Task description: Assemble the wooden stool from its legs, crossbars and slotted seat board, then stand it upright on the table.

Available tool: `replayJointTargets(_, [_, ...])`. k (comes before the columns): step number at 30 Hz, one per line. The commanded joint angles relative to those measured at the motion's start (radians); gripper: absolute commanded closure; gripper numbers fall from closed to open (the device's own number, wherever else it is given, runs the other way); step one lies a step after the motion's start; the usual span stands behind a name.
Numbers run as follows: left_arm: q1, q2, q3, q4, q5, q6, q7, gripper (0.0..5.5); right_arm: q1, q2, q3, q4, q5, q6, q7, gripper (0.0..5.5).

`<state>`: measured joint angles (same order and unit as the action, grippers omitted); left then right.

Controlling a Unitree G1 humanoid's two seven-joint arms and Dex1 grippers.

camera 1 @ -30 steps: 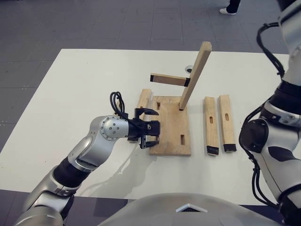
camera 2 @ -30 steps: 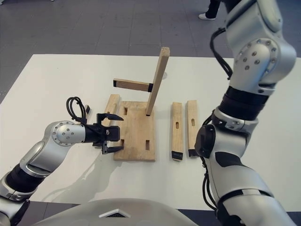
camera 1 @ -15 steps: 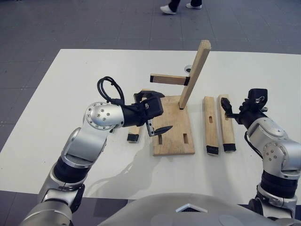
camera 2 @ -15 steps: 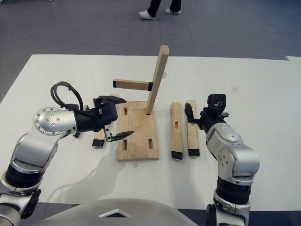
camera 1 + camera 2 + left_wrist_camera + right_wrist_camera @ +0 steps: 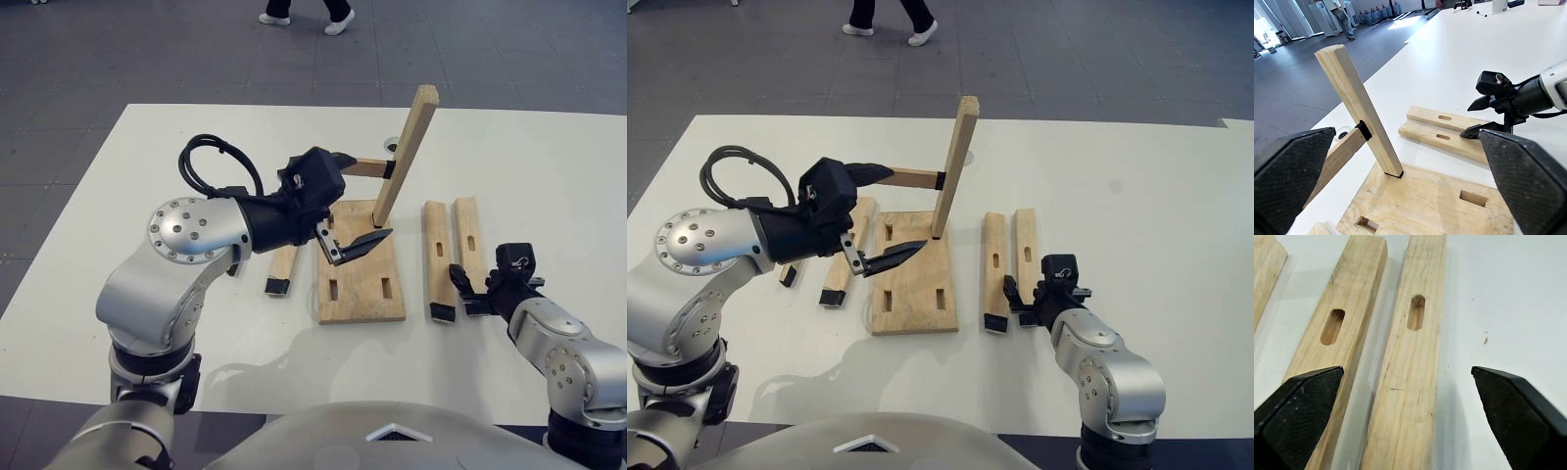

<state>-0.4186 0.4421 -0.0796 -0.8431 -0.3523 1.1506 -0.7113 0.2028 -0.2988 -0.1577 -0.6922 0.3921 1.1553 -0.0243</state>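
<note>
right jaws wide over two loose legs (image 5: 1405,372), left jaws wide above the seat board (image 5: 360,294).

Bright, even overhead light. White bench (image 5: 147,166) is mildly glary, with soft diffuse shadows on its near side. Faint shadows beside the loose legs (image 5: 1405,382). Window daylight blows out the left wrist view's background.

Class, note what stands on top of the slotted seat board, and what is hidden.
On the seat board, one leg stands at the far right corner, a crossbar jutting from it. Two near slots are empty. The open left gripper, above, covers part of its left side.
</note>
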Motion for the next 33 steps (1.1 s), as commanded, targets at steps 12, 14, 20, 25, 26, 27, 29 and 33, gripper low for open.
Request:
replayJointTargets(12, [0.03,0.042,-0.007,-0.016,-0.118,0.01,0.112,0.0,0.005,-0.012,-0.011,0.069,-0.062,-0.055,0.063,0.66])
replayJointTargets(14, [0.029,0.047,-0.011,-0.009,-0.126,0.004,0.117,0.0,-0.005,-0.014,-0.016,0.073,-0.066,-0.054,0.07,0.66])
replayJointTargets(20, [0.019,0.061,-0.007,-0.002,-0.156,-0.005,0.127,0.0,0.051,-0.046,0.009,0.086,-0.098,0.006,0.084,0.66])
replayJointTargets(25, [0.019,0.063,-0.009,-0.005,-0.177,-0.004,0.147,0.0,0.065,-0.035,0.008,0.101,-0.087,0.045,0.098,1.37])
replayJointTargets(26, [0.019,0.064,-0.011,-0.005,-0.181,-0.004,0.151,0.0,0.067,-0.032,0.004,0.103,-0.085,0.046,0.101,1.54])
replayJointTargets(27, [0.02,0.064,-0.013,-0.006,-0.184,-0.005,0.155,0.0,0.071,-0.03,0.003,0.107,-0.085,0.044,0.104,1.72])
replayJointTargets(29, [0.022,0.059,-0.014,-0.007,-0.191,-0.004,0.166,0.0,0.077,-0.029,0.001,0.119,-0.087,0.04,0.114,2.05])
replayJointTargets(33, [0.028,0.035,-0.006,0.006,-0.205,0.006,0.203,0.0,0.086,-0.047,-0.001,0.167,-0.09,0.009,0.148,2.91])
